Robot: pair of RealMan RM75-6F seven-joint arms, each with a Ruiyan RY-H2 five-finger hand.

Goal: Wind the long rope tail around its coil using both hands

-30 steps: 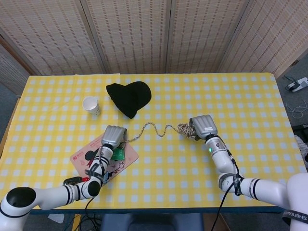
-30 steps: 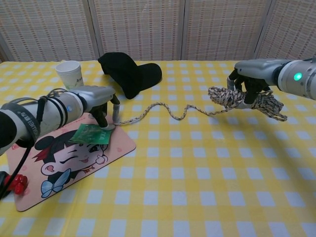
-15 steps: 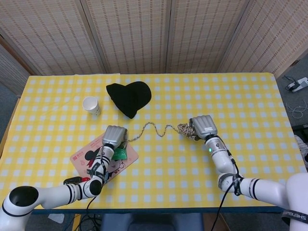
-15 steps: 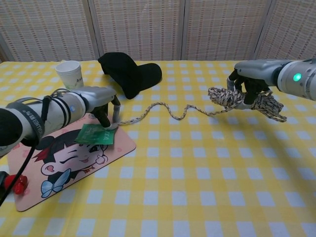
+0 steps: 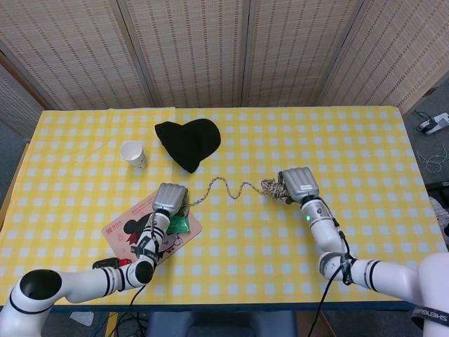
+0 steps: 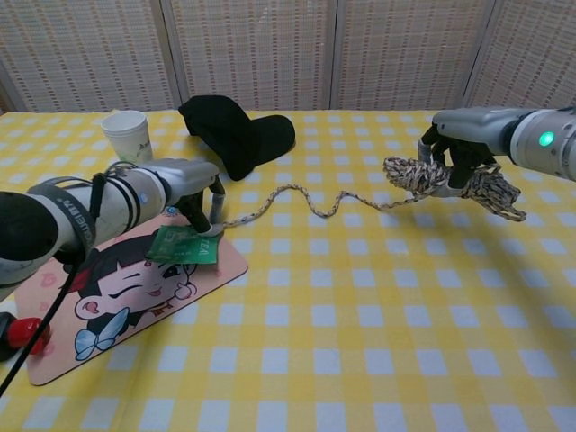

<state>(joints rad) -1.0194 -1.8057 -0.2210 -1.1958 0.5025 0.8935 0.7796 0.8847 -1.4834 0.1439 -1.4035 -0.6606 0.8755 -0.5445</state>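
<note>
Legible text: 'SHENG…' on the right arm's band and '…EA' on the green packet.

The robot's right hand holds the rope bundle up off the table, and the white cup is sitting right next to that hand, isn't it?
Not quite. The right hand does hold the rope coil off the table, but the white cup is not beside it. The head view shows the cup far over on the other side, nearer the left hand, with the black hat in between.

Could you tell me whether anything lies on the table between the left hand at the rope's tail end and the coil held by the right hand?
Nothing visible does: between the left hand and the right hand, only the braided beige rope tail snakes over bare yellow checked tablecloth to its coil.
</note>
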